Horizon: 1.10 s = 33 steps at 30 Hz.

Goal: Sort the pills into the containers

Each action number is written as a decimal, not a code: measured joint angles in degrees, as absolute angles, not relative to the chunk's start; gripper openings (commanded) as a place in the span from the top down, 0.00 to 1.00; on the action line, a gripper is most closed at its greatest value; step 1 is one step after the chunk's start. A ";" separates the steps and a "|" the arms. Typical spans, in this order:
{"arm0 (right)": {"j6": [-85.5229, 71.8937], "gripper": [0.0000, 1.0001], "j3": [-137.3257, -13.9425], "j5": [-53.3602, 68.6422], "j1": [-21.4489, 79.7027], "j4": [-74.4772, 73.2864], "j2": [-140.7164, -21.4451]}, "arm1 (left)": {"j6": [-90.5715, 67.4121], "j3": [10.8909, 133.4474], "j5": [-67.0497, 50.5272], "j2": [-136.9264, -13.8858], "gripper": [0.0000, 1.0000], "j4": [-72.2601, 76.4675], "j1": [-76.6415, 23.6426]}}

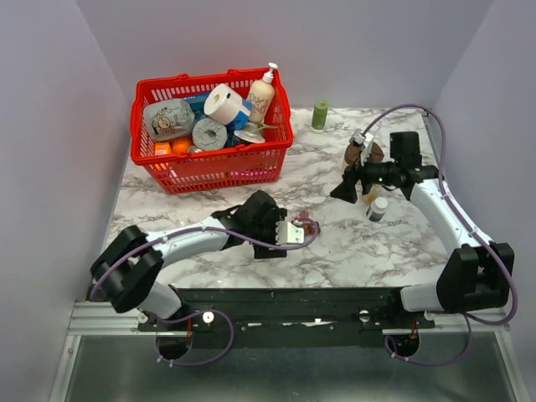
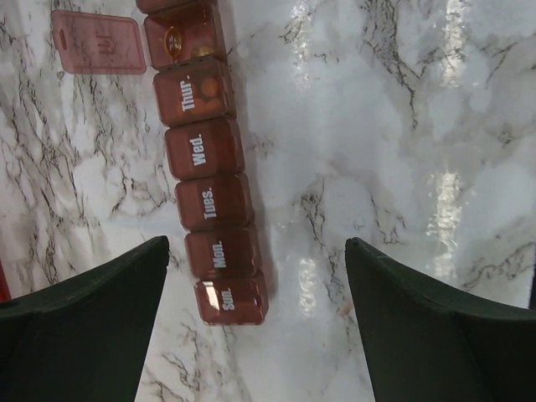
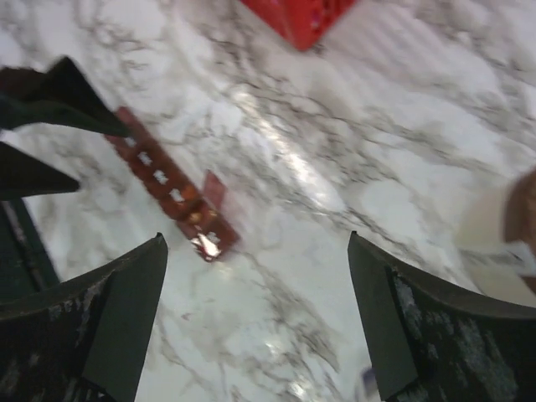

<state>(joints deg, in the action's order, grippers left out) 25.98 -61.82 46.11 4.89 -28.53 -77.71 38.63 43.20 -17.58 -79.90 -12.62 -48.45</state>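
Left wrist view: left hand (image 2: 255, 247) hangs wide, empty, over the near end of the strip (image 2: 209, 201) on the counter (image 2: 385, 167); its far lid (image 2: 96, 42) lies open for filling, pills (image 2: 173, 39) inside. Right hand (image 3: 255, 243) gapes empty too.

Far left corner: blocked by the red basket (image 1: 216, 167).
Far edge: narrowed by the green cap (image 1: 320, 115).
Right edge: crowded by the white-capped bottle (image 1: 378, 208).
Middle: the containers (image 2: 213, 201) are flanked by bare marble; one opened lid (image 2: 98, 42) is laid flat beside them.
Near right corner: the table (image 1: 360, 251) is left open.
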 measured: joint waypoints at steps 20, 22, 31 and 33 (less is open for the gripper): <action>11.18 0.48 -61.82 48.88 11.25 -26.37 -89.62 | 40.64 52.45 -13.89 -94.76 0.76 -15.57 -47.00; 10.63 0.60 -62.35 47.90 12.67 -26.33 -91.48 | 40.47 52.42 -13.52 -94.76 0.80 -15.46 -47.18; 6.87 0.80 -68.31 46.54 14.68 -25.74 -101.56 | 39.48 52.38 -12.78 -94.76 0.81 -15.29 -47.92; 6.87 0.82 -68.29 45.91 15.70 -26.00 -102.69 | 39.29 52.38 -12.73 -94.76 0.82 -15.31 -48.01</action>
